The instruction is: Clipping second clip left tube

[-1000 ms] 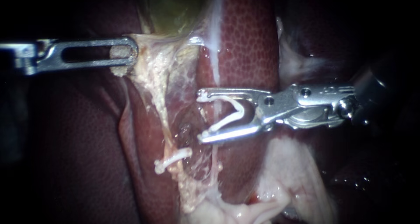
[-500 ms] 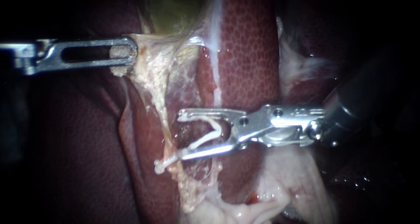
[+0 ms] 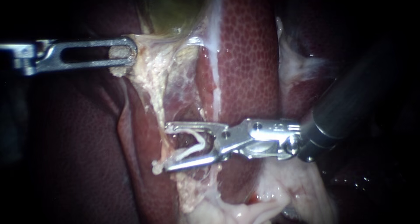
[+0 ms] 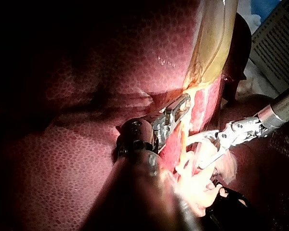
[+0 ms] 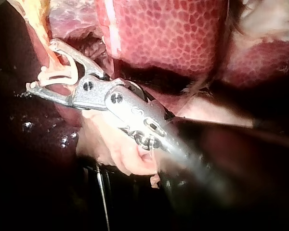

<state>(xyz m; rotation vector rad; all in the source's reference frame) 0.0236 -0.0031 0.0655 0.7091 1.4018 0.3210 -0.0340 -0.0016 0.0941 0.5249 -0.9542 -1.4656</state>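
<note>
clip [image 3: 188, 151]: white, v-shaped, beside pale stringy tube [image 3: 160, 106].

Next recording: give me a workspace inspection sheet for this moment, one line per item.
Surface: liver, with the gallbladder above it in the endoscope view; no bench seen.
Job's things: tube stretched taut; placed clip low on it; new clip open, not yet closed.
Clutter: nothing seen.
Instruments: left instrument shut on pale tissue below the gallbladder; right instrument jaws wide, holding the new clip between them, tips at the tube beside the placed clip.
Cables: thin line under the tissue in the right wrist view; cannot tell what it is.
Surroundings: ribbed panel beyond the liver in the left wrist view.
</note>
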